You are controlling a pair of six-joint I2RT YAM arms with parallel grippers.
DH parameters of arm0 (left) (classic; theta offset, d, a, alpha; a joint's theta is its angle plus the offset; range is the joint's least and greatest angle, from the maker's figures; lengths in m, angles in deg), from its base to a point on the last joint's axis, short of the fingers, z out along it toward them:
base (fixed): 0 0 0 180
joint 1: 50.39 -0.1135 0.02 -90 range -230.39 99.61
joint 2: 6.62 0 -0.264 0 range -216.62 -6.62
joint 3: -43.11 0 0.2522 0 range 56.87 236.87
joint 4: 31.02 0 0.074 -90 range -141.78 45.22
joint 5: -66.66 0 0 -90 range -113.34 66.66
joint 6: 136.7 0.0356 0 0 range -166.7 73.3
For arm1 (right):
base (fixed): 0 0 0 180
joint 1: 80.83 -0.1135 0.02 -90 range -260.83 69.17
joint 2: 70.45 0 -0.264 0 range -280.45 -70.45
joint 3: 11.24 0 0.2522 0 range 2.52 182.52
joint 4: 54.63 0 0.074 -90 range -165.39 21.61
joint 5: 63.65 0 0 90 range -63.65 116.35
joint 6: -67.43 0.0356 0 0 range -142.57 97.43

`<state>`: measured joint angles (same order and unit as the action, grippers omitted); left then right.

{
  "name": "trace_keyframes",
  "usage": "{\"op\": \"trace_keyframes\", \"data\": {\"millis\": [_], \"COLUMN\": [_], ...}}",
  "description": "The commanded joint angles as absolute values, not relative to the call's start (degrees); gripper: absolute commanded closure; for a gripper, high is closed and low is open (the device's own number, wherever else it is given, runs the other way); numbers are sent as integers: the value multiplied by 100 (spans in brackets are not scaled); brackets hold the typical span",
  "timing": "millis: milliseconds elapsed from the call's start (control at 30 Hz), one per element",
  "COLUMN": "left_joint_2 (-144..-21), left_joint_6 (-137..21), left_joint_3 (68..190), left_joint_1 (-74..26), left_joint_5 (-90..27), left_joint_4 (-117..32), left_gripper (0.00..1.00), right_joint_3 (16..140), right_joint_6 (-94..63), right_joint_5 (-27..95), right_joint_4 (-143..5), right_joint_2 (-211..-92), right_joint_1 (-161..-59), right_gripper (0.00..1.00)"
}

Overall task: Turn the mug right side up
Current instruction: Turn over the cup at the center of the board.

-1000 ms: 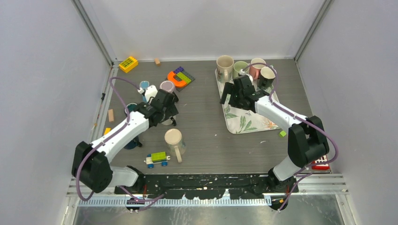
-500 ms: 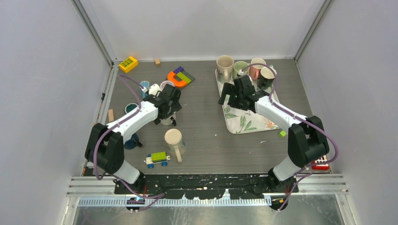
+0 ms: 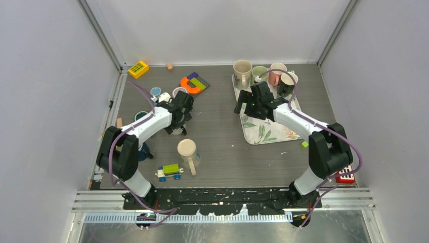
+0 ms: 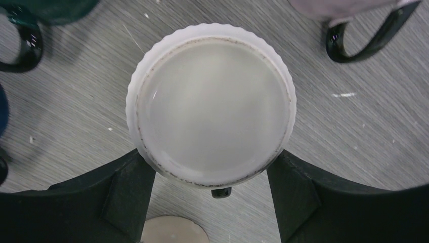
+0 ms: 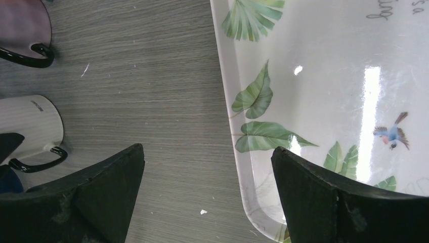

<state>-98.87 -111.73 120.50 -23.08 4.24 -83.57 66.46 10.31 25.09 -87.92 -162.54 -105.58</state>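
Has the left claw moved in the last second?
Yes: the left gripper edged slightly right, toward the orange toy, over the upside-down white mug.

Left fingers and right fingers point down, set apart.

From above, your left gripper hides most of the white mug. In the left wrist view its handle shows only a black tip, whether the fingers touch it is unclear, and the top edge crops the teal mug.
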Motion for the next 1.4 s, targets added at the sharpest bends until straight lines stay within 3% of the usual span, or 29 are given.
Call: {"op": "trace_keyframes", "data": {"millis": [0, 333, 467, 567, 1033, 1367], "left_joint_2": [-9739, -9414, -9301, -9334, -9543, -9659], "left_joint_6": [-10831, -10597, -10660, -10829, -11500, -11603], "left_joint_3": [12217, 11830, 11664, 11639, 11677, 11721], "left_joint_1": [-2610, -2960, -2975, -2969, -2850, -2855], "left_joint_5": [802, 646, 380, 116, 88, 229], "left_joint_4": [-8229, -8199, -8107, -8113, -8129, -8094], "left_gripper": [26, 34, 24, 23, 53, 64], "right_joint_3": [6729, 6720, 6671, 6658, 6663, 6646], "right_joint_6": [972, 1016, 1043, 1042, 1047, 1047], "right_joint_5": [2556, 2790, 2836, 2834, 2847, 2870], "right_joint_4": [-8615, -8602, -8573, -8554, -8560, -8555], "right_joint_2": [-16245, -16322, -16328, -16342, -16416, -16405], "right_joint_1": [-10564, -10566, -10565, -10563, -10568, -10566], "right_gripper": [0, 0, 0, 0, 0, 0]}}
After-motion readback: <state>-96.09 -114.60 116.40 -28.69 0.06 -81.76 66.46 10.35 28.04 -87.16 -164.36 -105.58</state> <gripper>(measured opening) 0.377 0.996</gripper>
